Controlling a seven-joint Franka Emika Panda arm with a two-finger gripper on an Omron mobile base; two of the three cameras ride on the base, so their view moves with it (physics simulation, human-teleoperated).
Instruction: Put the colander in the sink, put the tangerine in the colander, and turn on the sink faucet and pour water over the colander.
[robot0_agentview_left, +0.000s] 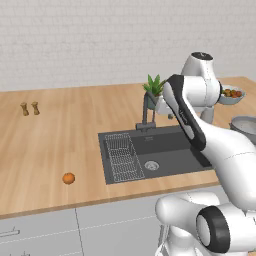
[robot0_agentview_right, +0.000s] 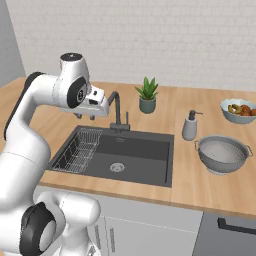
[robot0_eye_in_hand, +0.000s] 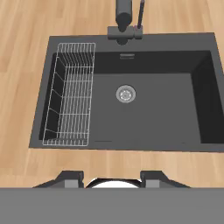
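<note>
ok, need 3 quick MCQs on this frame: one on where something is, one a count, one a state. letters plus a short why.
1. Where is the colander?
A. in the sink
B. on the counter right of the sink, in front of the soap dispenser
C. on the wire rack

2. How many small shakers stand on the far left of the counter?
A. one
B. two
C. four

3. What state is the sink in?
A. holds the wire rack, drain bare, no water running
B. full of water
C. holds the tangerine

Answers:
1 B: the right base view shows it on the wood near the soap dispenser.
2 B: the shakers are a pair in the left base view.
3 A: the hand view shows the wire rack, a dry drain; the tangerine sits on the counter.
</note>
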